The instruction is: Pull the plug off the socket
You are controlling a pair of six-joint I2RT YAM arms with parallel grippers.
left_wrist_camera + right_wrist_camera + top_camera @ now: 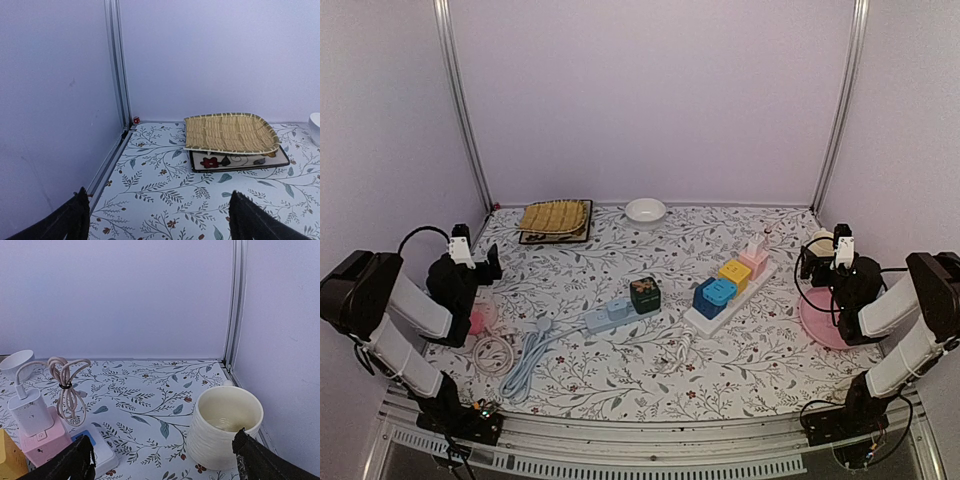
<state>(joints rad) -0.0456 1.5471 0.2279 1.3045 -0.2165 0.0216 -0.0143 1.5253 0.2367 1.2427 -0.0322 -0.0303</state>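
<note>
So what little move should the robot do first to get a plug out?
Probably swing the open left gripper toward the middle, to the dark green cube plug by the pale blue power strip. Both it and the right gripper sit out at the sides, holding nothing.

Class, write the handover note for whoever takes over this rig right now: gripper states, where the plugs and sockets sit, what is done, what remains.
Left gripper: open, empty, at the left side, facing the woven mat.
Right gripper: open, empty, at the right side near the cream mug.
White power strip, centre-right, carries a blue plug, a yellow plug and a pink plug; a white charger sits on the pink one.
Light-blue strip lies centre-left, a dark green cube at its end.
Done: nothing; no plug is gripped.
Left: reach in, grip a plug, pull it off.
</note>
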